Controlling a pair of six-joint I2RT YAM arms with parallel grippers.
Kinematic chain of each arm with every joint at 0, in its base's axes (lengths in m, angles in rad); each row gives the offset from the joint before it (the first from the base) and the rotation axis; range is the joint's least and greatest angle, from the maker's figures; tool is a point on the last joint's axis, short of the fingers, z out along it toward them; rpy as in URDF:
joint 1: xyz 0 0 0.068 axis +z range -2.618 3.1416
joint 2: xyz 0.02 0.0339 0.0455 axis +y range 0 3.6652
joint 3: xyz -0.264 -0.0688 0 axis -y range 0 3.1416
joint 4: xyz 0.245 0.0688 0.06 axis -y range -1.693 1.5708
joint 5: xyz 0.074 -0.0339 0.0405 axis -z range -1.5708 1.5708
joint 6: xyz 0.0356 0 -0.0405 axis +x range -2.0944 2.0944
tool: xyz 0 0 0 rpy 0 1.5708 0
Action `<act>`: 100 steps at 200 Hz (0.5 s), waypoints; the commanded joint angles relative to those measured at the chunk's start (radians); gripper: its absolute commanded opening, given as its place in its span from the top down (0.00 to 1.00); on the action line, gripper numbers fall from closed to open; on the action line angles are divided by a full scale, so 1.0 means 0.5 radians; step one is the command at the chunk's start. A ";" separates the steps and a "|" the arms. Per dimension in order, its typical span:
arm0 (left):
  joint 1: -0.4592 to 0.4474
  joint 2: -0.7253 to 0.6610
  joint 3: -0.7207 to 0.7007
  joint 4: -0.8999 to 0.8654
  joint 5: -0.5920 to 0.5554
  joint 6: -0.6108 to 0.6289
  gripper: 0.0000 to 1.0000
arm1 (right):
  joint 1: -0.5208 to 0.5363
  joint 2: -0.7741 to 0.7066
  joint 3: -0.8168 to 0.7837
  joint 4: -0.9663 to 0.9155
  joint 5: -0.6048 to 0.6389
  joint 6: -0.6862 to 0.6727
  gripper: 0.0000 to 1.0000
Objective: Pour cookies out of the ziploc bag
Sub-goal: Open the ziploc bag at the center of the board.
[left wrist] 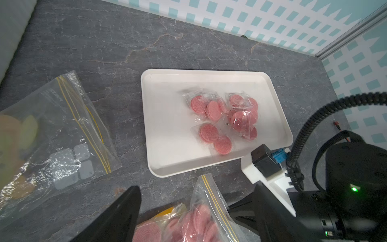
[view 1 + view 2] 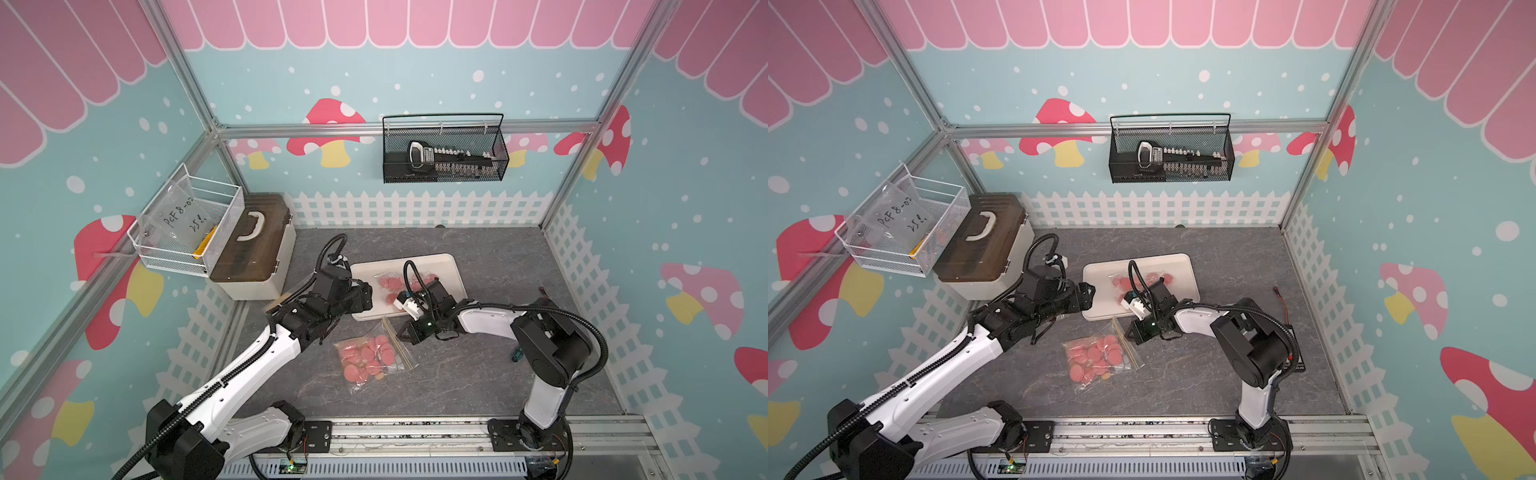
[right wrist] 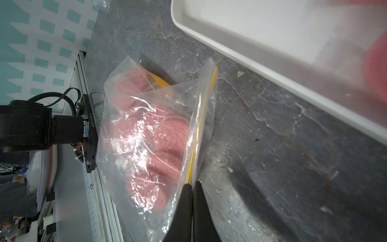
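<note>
While right hand point(image 3: 192, 186) clamps ziploc bag point(image 3: 134, 167) | left hand point(image 2: 1089, 296) apart | cookies point(image 3: 171, 130) hazy inside

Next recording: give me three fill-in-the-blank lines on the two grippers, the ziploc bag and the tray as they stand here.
1. The right gripper is ______ on the zip edge of the ziploc bag.
2. The left gripper, hovering by the white tray, is ______ and holds nothing.
3. The tray holds ______ cookies than the bag does.

Missing words: shut; open; fewer.
</note>
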 commanded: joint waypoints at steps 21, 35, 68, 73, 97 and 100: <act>-0.009 -0.008 0.013 0.043 0.165 0.032 0.13 | -0.018 -0.034 0.003 0.024 0.103 0.090 1.00; -0.009 0.001 0.010 0.059 0.210 0.038 0.13 | -0.029 -0.049 -0.007 0.025 0.148 0.123 1.00; -0.033 0.046 0.019 0.089 0.309 0.046 0.14 | -0.087 -0.106 -0.065 0.061 0.185 0.200 1.00; -0.042 0.056 0.023 0.095 0.315 0.051 0.14 | -0.097 -0.119 -0.071 0.058 0.191 0.209 1.00; -0.114 0.109 0.049 0.116 0.325 0.085 0.15 | -0.153 -0.170 -0.113 0.061 0.184 0.256 1.00; -0.125 0.117 0.054 0.118 0.325 0.088 0.15 | -0.161 -0.178 -0.119 0.060 0.182 0.260 1.00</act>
